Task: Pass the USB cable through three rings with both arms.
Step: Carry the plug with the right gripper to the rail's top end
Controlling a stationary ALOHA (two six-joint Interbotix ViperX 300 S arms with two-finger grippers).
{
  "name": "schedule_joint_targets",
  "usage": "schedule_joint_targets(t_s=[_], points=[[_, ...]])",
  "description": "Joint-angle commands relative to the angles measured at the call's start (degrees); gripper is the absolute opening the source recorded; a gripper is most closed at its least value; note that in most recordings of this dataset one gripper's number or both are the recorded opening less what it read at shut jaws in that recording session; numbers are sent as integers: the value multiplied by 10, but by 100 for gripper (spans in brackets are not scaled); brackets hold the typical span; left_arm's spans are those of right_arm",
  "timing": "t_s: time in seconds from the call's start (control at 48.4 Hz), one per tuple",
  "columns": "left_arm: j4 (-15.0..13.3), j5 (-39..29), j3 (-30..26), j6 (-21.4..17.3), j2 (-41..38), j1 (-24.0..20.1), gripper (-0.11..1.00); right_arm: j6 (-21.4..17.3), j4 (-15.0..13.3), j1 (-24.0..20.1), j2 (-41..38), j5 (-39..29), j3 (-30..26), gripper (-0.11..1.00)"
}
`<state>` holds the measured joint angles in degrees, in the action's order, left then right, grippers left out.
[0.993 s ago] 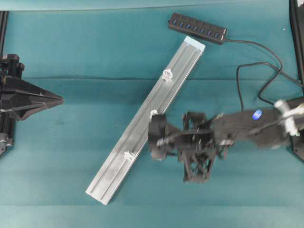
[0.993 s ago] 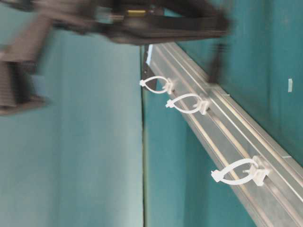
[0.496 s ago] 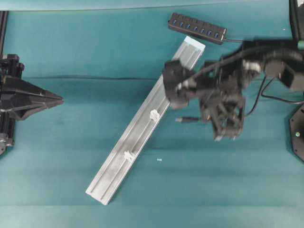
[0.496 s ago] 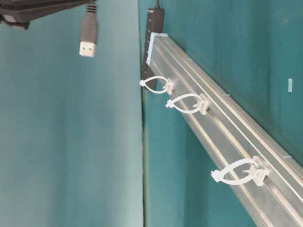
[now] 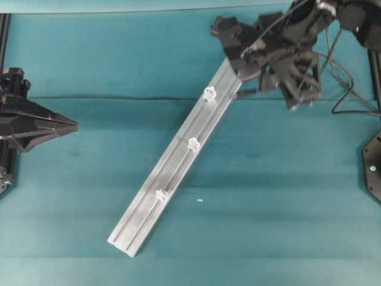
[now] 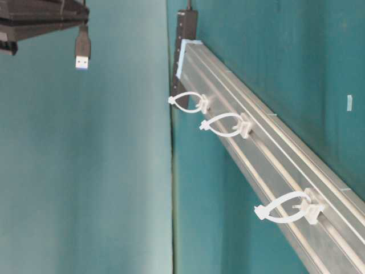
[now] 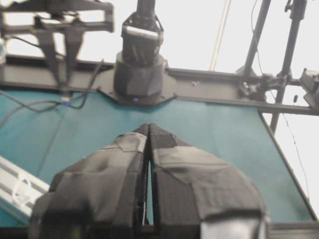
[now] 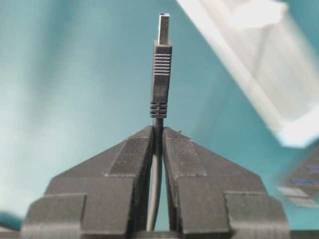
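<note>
The USB cable's plug (image 8: 161, 74) sticks out past my right gripper (image 8: 157, 130), which is shut on the thin black cord just behind it. That gripper (image 5: 257, 89) hovers beside the far end of the silvery rail (image 5: 178, 161), above the table. From table level the plug (image 6: 82, 54) hangs in the air left of the rail (image 6: 274, 154). Three white rings (image 5: 209, 93), (image 5: 193, 143), (image 5: 161, 195) stand along the rail, all without cord in them. My left gripper (image 5: 76, 125) rests shut and holding nothing at the left edge.
The black hub (image 6: 187, 23) lies past the rail's far end, mostly covered by the right arm in the overhead view. Slack cord (image 5: 340, 65) loops at the right. A black arm base (image 5: 372, 167) sits at the right edge. One ring (image 7: 20, 191) shows in the left wrist view.
My right arm has carried the plug from beside the rail's middle up to its far end near the hub. The left arm has not moved.
</note>
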<state>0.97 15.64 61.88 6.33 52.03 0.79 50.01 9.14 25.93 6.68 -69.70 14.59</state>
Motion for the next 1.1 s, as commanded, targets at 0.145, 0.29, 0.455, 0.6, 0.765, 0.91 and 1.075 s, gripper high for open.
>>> schedule_joint_targets(t_s=[0.145,0.29,0.455,0.6,0.765,0.91,1.075], points=[[1,3,-24,5,-34,-3,0,101,-46,58,-13,52,13,12],[1,4,-37,5,-53,-5,0,160,-62,89,-26,76,23,12],[1,3,-46,5,-61,-5,0,223,-62,120,-43,116,30,12],[1,4,-52,6,-62,-11,0,282,-62,127,-69,138,30,12],[1,4,-54,6,-62,-11,0,320,-62,128,-90,156,27,12],[1,3,-56,6,-62,-11,0,323,-62,131,-105,173,28,12],[1,3,-58,6,-65,-12,3,324,-56,131,-123,178,28,12]])
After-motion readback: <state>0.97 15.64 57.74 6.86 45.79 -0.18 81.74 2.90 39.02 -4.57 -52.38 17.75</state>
